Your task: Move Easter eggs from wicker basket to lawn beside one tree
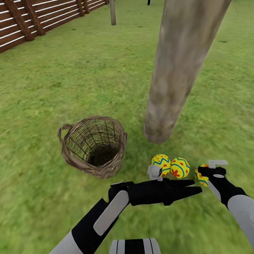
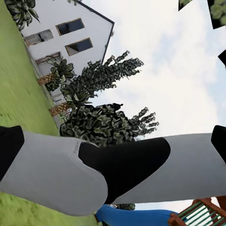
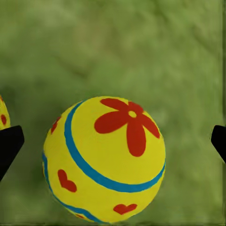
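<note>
The wicker basket [image 1: 94,146] stands on the lawn [image 1: 82,77] and looks empty inside. Just right of it rises the pale, leaning tree trunk [image 1: 183,59]. Two Easter eggs [image 1: 161,163] [image 1: 180,167] lie on the grass at its foot. A third egg [image 1: 200,177] [image 3: 106,157] rests on the grass between the wide-apart fingers of my open right gripper [image 1: 210,169] [image 3: 113,146], touching neither fingertip. My left gripper [image 1: 197,186] points right, just in front of the two eggs, open and holding nothing; its wrist view looks onto my right forearm [image 2: 122,172].
A brown slat fence [image 1: 19,24] runs along the back left, with a thin post-like trunk [image 1: 112,7] near it. In the left wrist view a white house [image 2: 70,37], dark trees [image 2: 103,122] and part of a playset [image 2: 197,214] stand beyond the grass.
</note>
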Tool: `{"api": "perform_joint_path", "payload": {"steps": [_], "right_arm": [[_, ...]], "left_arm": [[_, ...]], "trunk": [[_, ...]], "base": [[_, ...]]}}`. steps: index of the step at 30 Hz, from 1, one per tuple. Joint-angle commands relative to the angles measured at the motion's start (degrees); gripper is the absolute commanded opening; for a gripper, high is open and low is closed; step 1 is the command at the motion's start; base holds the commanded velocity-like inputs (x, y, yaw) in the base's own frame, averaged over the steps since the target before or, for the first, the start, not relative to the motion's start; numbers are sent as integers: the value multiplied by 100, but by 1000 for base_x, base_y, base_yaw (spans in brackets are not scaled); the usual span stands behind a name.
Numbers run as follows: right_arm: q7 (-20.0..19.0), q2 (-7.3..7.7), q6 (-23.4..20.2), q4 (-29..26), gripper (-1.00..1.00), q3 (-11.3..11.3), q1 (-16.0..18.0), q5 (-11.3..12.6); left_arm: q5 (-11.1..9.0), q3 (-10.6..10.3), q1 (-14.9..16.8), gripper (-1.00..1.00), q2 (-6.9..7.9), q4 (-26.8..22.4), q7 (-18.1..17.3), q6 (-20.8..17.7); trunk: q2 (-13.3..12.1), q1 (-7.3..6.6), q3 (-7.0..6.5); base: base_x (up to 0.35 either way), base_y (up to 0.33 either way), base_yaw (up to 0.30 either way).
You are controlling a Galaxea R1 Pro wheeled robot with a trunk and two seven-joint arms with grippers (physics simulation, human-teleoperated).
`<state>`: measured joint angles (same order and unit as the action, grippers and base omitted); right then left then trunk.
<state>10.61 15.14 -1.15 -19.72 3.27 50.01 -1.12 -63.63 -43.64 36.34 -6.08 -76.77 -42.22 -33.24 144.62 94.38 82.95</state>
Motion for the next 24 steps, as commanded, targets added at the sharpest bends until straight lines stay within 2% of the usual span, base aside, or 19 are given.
{"api": "perform_joint_path", "payload": {"steps": [1, 2, 3, 4, 6, 7, 8, 9, 11, 12, 13, 14, 15, 19, 20, 24], "right_arm": [[3, -2, -10, -5, 100, 17, 0, -11], [3, -2, -8, -5, 100, 16, 0, -11], [-1, -2, -12, -5, 100, 18, 0, -11], [-13, -2, -19, -5, 100, 16, 0, -9], [-22, 5, -135, -9, 100, 15, 0, -3], [-24, 13, -538, -122, 100, 23, 0, 4], [-24, 19, -759, -273, 100, 30, -3, 6], [-24, 24, -930, -334, 100, 32, -19, 8], [-88, 68, -1188, -356, 100, 33, -31, 14], [-286, 131, -1256, -357, 100, 33, -35, 15], [-599, 183, -1294, -342, 100, 33, -41, 15], [-736, 244, -1306, -323, 100, 33, -50, 16], [-814, 341, -1308, -329, 100, 36, -60, 27], [-847, 389, -1308, -330, 100, 36, -79, 14], [-849, 392, -1308, -328, 100, 34, -89, 15], [-850, 391, -1308, -318, 100, 33, -95, 15]], "left_arm": [[-45, 1, 3, 100, 1, 3, 3, -42], [-40, 18, 5, 100, 13, 5, 3, -41], [-33, 178, 4, 100, 24, 11, 42, -42], [-35, 295, 2, 100, 27, 20, 220, -42], [-35, 397, 5, 100, 28, 133, 506, -42], [-34, 584, 4, 100, 28, 461, 553, -42], [-16, 712, 5, 100, 29, 730, 563, -42], [5, 762, 5, 100, 22, 1069, 571, -42], [28, 779, 24, 100, 12, 1655, 608, -46], [34, 776, 29, 100, 13, 1825, 726, -49], [20, 771, 30, 100, 23, 1916, 925, -50], [9, 767, 31, 100, 32, 1953, 1023, -51], [2, 742, 31, 100, 113, 1992, 1081, -51], [-10, 726, 10, 100, 213, 2485, 1092, -29], [-17, 725, 7, 100, 285, 2689, 1087, -16], [-27, 732, 1, 100, 369, 2800, 1068, 4]], "trunk": [[0, -6, -20], [-2, -8, -42], [-3, -11, -64], [-4, -14, -86], [-7, -19, -131], [-8, -21, -153], [-10, -24, -175], [-11, -27, -197], [-14, -32, -241], [-15, -34, -263], [-16, -37, -286], [-18, -39, -308], [-19, -42, -330], [-24, -52, -419], [-26, -55, -441], [-31, -65, -529]], "base": [[-145, 0, 0], [-48, 0, 0], [-10, 0, 0], [-2, 0, 0], [0, 0, 0], [0, 0, 0], [0, 0, 0], [0, 0, 0], [0, 0, 0], [0, 0, 0], [-87, 8, 0], [-198, 102, 0], [-267, 178, 0], [-286, 200, 0], [-291, 206, 0], [-291, 207, 0]]}}
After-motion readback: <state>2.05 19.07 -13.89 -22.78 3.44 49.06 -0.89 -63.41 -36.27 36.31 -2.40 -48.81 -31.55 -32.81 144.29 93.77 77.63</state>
